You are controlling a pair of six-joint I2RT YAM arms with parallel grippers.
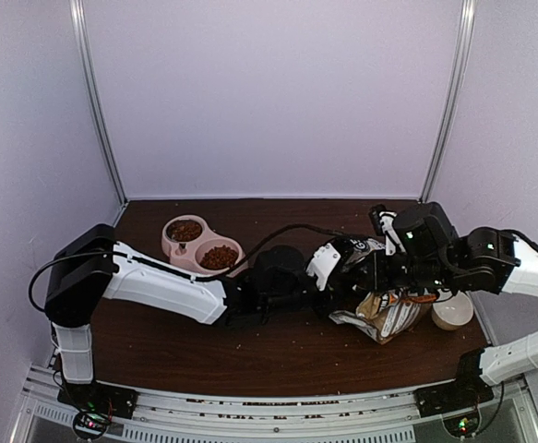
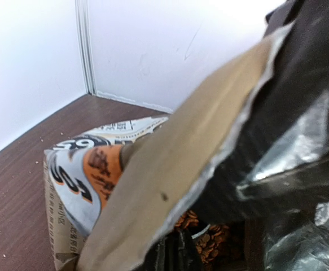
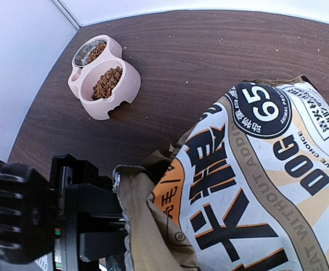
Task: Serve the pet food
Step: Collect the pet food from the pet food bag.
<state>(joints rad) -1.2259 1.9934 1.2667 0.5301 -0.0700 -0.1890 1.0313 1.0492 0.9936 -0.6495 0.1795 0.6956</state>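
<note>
The left arm lies low and long across the table [image 1: 278, 355], and the left gripper [image 1: 340, 269] is at the mouth of the bag [image 3: 254, 186]. Its fingers stand narrow, down inside the bag's brown inner rim, which rises as a flap right in front of them. The right arm comes in bent from the right, with the right gripper [image 1: 379, 274] over the top of the bag, facing the left fingers. It is closed, but the pictures do not show whether it pinches the bag.

Kibble [image 2: 206, 240] lies inside the bag, just below and past the left fingers. More fills both basins of the pink feeder [image 1: 172, 242], well to the left of both pairs of fingers.

The bag stands crumpled between the two wrists and blocks the way from one to the other. A pale bowl [image 1: 453, 314] sits to the right of the right fingers and nearer the front, beside the bag.

Bare table stretches from the left fingers to the feeder and toward the near edge. The back wall [image 1: 269, 92] stands well beyond.
</note>
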